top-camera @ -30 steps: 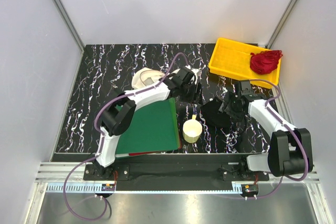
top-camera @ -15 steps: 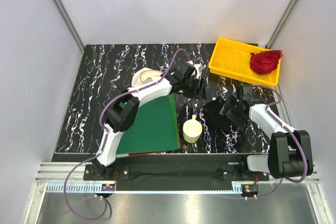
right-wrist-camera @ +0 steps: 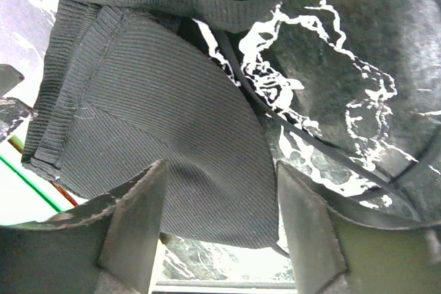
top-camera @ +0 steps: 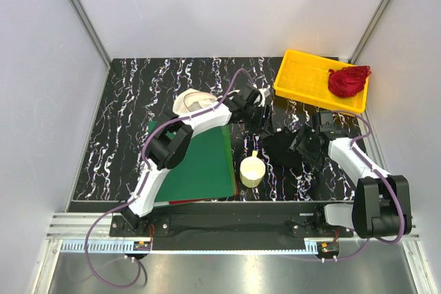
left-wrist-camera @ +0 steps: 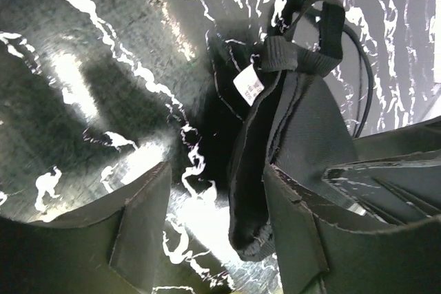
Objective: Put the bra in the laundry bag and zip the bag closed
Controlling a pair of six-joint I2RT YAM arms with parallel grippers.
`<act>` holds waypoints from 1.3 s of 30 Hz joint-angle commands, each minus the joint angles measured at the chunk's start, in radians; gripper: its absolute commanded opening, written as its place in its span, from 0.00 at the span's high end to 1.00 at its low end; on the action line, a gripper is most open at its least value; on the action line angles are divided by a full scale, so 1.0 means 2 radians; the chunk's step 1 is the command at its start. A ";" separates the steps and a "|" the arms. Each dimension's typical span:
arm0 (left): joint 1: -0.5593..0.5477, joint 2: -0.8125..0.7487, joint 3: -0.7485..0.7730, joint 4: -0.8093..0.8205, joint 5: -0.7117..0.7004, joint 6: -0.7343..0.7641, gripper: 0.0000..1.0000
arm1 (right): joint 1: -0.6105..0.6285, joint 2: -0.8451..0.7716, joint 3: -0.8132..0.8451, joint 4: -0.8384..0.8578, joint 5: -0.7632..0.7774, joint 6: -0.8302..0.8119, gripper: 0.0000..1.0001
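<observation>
The black bra (top-camera: pixel 279 148) lies crumpled on the marbled table between my two grippers. My left gripper (top-camera: pixel 264 122) is at its far left edge. In the left wrist view the bra (left-wrist-camera: pixel 303 122) stands up with its white label, and its folded edge hangs between the open fingers of the left gripper (left-wrist-camera: pixel 220 222), against the right finger (left-wrist-camera: pixel 293 232). My right gripper (top-camera: pixel 304 144) is over the bra's right side. Its open fingers in the right wrist view (right-wrist-camera: pixel 220 222) straddle the lower edge of a ribbed cup (right-wrist-camera: pixel 158 122). The cream-white laundry bag (top-camera: pixel 187 100) lies behind the left arm, partly hidden.
A cream cup (top-camera: pixel 251 171) with a handle stands just left of the bra. A green board (top-camera: pixel 200 166) lies under the left arm. A yellow tray (top-camera: pixel 303 77) at the back right holds a red garment (top-camera: pixel 348 80). Grey walls close in the table.
The left gripper has moved right and slightly lower, up to the bra's edge. The right gripper has shifted only a little at the bra's right side, and the bra has bunched differently.
</observation>
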 commanded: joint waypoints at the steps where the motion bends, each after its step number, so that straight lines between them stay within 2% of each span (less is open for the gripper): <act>1: 0.003 0.006 0.030 0.025 0.030 -0.009 0.42 | -0.003 0.009 -0.003 0.048 -0.018 0.011 0.38; 5: 0.008 0.010 0.030 0.034 0.049 -0.017 0.41 | -0.003 0.015 -0.010 0.079 -0.029 0.010 0.52; 7: 0.016 0.016 0.025 0.054 0.076 -0.030 0.35 | -0.003 0.021 -0.013 0.095 -0.030 0.007 0.64; 10: 0.024 0.019 0.022 0.073 0.093 -0.050 0.33 | -0.003 0.026 -0.017 0.115 -0.032 0.001 0.73; 13: 0.025 0.027 0.029 0.072 0.100 -0.054 0.36 | -0.003 0.022 -0.020 0.118 -0.026 -0.003 0.85; 17: 0.025 0.036 0.039 0.068 0.092 -0.057 0.44 | -0.003 -0.002 -0.027 0.123 -0.028 -0.008 0.92; 18: 0.025 0.039 0.041 0.067 0.091 -0.058 0.45 | -0.003 -0.009 -0.028 0.122 -0.030 -0.010 0.97; 24: 0.025 0.062 0.068 0.050 0.087 -0.054 0.53 | -0.002 -0.037 -0.042 0.133 -0.042 -0.025 1.00; 28: 0.027 0.070 0.080 0.042 0.082 -0.054 0.55 | -0.002 -0.056 -0.052 0.151 -0.072 -0.046 1.00; 32: 0.030 0.075 0.088 0.041 0.087 -0.057 0.62 | -0.002 -0.060 -0.050 0.157 -0.105 -0.062 1.00; 36: 0.031 0.085 0.099 0.039 0.093 -0.057 0.72 | -0.002 -0.063 -0.048 0.164 -0.120 -0.075 1.00; 39: 0.032 0.091 0.107 0.032 0.094 -0.054 0.84 | -0.002 -0.064 -0.046 0.163 -0.115 -0.076 1.00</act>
